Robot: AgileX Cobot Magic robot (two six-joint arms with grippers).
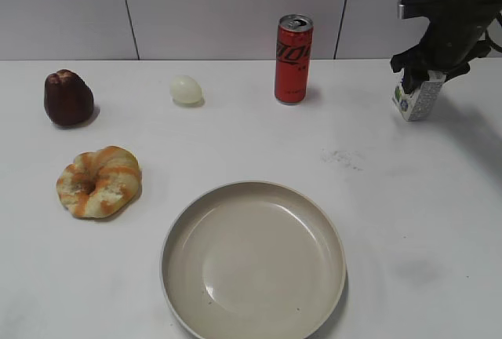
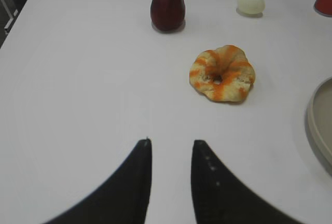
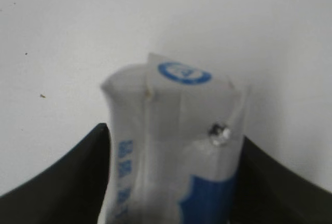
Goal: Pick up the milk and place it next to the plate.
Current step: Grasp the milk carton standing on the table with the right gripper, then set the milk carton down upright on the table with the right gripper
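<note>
The milk (image 1: 418, 98), a small white carton with blue print, is at the far right of the table, tilted. My right gripper (image 1: 427, 71) is shut on its top. In the right wrist view the milk (image 3: 174, 125) fills the gap between both fingers of the right gripper (image 3: 174, 133). I cannot tell whether its lower edge touches the table. The plate (image 1: 259, 264), large and beige, lies at the front centre, well left of and nearer than the milk. Its rim shows in the left wrist view (image 2: 317, 125). My left gripper (image 2: 171, 142) is open and empty over bare table.
A tall red can (image 1: 293, 58) stands at the back centre. A pale egg (image 1: 187, 89) and a dark red fruit (image 1: 68, 98) lie at the back left. An orange-striped bread ring (image 1: 100, 181) lies left of the plate.
</note>
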